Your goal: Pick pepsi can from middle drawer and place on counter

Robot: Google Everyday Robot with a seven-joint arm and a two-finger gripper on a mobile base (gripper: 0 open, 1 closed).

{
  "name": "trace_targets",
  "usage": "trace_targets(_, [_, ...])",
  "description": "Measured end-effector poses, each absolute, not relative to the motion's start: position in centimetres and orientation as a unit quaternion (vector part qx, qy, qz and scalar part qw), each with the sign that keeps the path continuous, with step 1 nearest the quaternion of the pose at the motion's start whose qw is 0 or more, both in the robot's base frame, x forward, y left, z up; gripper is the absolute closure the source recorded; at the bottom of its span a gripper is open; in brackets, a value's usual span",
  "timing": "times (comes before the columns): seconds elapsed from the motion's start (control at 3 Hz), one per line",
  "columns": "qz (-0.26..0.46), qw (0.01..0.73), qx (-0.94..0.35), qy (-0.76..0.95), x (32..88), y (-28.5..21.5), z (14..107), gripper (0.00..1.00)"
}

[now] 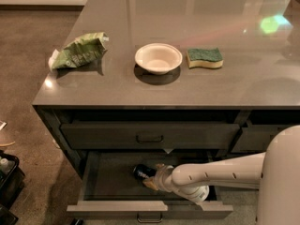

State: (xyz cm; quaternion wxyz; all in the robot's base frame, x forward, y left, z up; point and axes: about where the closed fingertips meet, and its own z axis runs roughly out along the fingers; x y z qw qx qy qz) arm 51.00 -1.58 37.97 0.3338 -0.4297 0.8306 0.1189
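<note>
The pepsi can [140, 171], dark blue, lies on its side in the open middle drawer [112, 209], near the middle of its floor. My gripper [153, 175] reaches into the drawer from the right on a white arm [220, 172]. Its tan fingers [151, 184] sit on either side of the can's right end and are closing on it. The can rests low in the drawer. The grey counter [197, 13] lies above the cabinets.
On the counter stand a crumpled green bag [77, 50] at the left, a white bowl [158, 57] in the middle and a green-and-yellow sponge [204, 57] to its right. The top drawer [150, 136] is shut. A dark bin [7, 177] stands on the floor at the left.
</note>
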Motion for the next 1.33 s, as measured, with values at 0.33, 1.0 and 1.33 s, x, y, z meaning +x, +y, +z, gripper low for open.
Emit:
trace_targets(0.33, [0.119, 0.334, -0.43, 0.831, 51.0, -1.6, 38.0, 0.66])
trace_targets(1.0, [0.139, 0.342, -0.43, 0.824, 51.1, -1.4, 38.4, 1.0])
trace_targets(1.33, [0.145, 0.358, -0.433, 0.815, 51.9, -3.4, 40.8, 1.0])
